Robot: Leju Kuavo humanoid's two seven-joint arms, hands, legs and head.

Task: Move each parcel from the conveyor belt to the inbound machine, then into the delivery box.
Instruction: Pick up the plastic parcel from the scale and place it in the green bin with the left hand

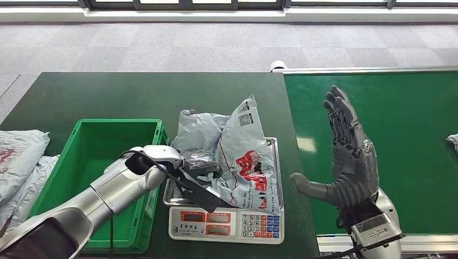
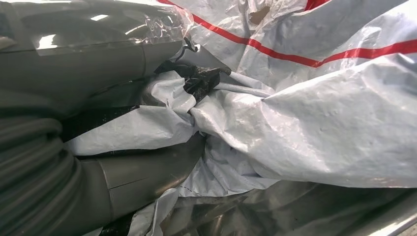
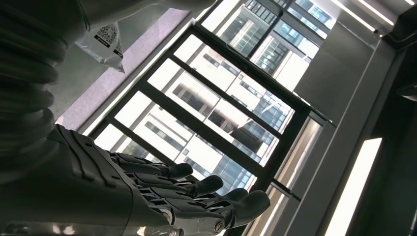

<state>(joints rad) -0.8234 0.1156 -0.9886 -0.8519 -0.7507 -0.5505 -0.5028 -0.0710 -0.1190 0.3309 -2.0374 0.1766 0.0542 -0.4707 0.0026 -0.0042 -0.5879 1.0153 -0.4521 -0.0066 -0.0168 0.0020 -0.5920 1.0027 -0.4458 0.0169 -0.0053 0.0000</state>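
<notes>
A crumpled grey parcel [image 1: 243,151] with red print and labels lies on the steel tray [image 1: 276,162] of the inbound machine. My left hand [image 1: 197,164] reaches onto the tray from the left and grips the parcel's near-left folds. In the left wrist view the thick thumb [image 2: 142,172] and dark fingers [image 2: 201,78] pinch a bunch of the grey parcel [image 2: 319,118]. My right hand [image 1: 345,156] stands upright and open above the green conveyor belt [image 1: 410,124], fingers straight and holding nothing. Its fingers [image 3: 196,189] point at windows in the right wrist view.
A green delivery box [image 1: 102,162] stands left of the scale. The scale's keypad and displays [image 1: 227,222] face me. More grey parcels [image 1: 19,162] lie at the far left. Another parcel's edge [image 1: 452,141] shows at the belt's right edge.
</notes>
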